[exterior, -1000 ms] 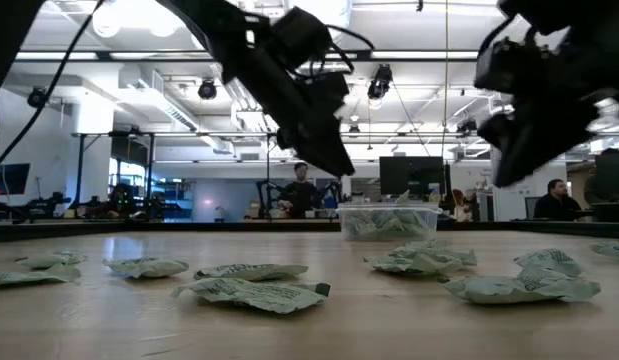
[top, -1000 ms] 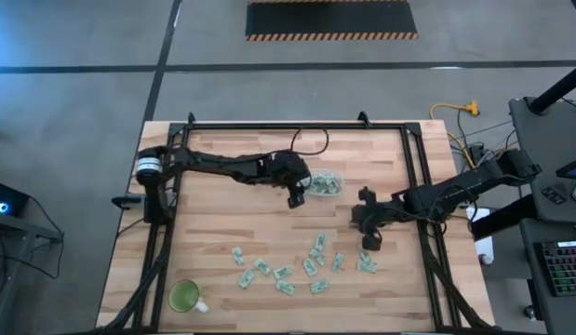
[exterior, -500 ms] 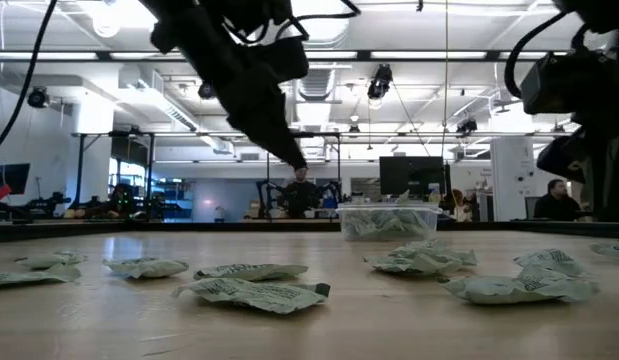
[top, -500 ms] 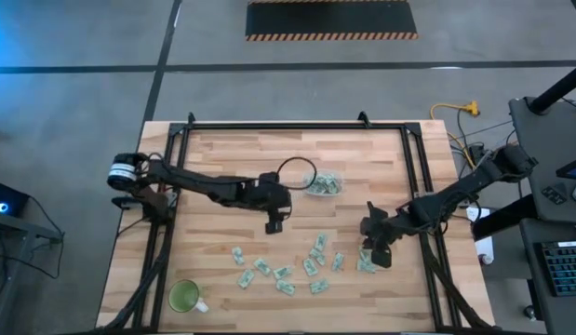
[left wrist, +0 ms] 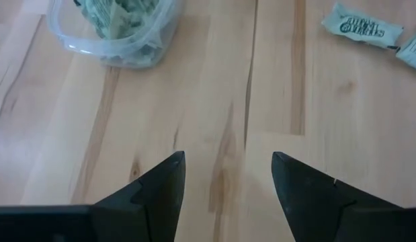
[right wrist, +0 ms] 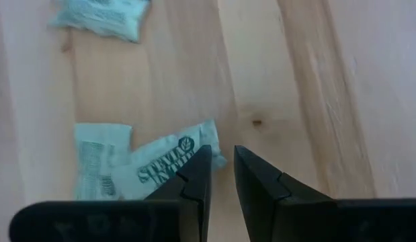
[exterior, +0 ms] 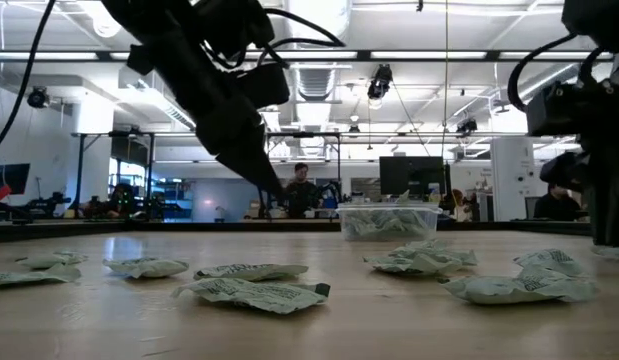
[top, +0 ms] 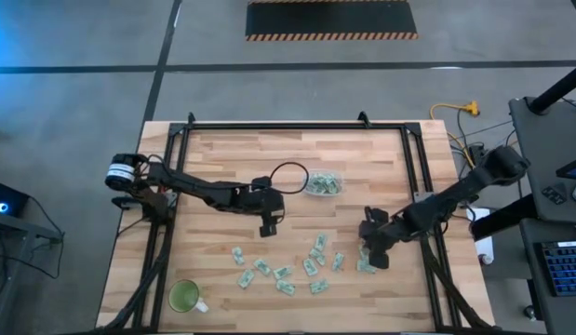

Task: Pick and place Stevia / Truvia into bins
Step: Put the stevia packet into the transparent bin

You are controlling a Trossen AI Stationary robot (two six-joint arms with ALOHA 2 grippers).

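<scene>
Several pale green and white sachets [top: 288, 270] lie flat on the wood near the table's near edge, and more fill the clear tub [top: 323, 183] at mid-table. My left gripper [top: 267, 227] hangs open over bare wood between the tub and the loose sachets; its wrist view shows the tub [left wrist: 113, 30] beyond the open gripper [left wrist: 228, 175]. My right gripper [top: 374, 259] is low over the rightmost sachets [top: 366, 266]. It is open by a narrow gap [right wrist: 222, 165], with one fingertip [right wrist: 199, 168] at the end of a sachet [right wrist: 154, 168]. My right gripper points down at the rightmost sachet's end [right wrist: 209, 142], and one fingertip overlaps that end in the wrist view. I cannot tell whether it touches the paper. The sachet lies flat on the table.
A green cup with a handle [top: 185, 296] stands at the table's near left corner. A black frame [top: 269, 126] runs along the far edge and both sides. Bare wood lies between the tub and the sachets. People show in the room beyond the table [exterior: 301, 190].
My left gripper has moved from beside the tub toward the table's left and near edge, staying in the air. My right gripper has moved toward the near edge and down, from above the table to just over the rightmost sachets. The sachets and the tub have stayed put.
</scene>
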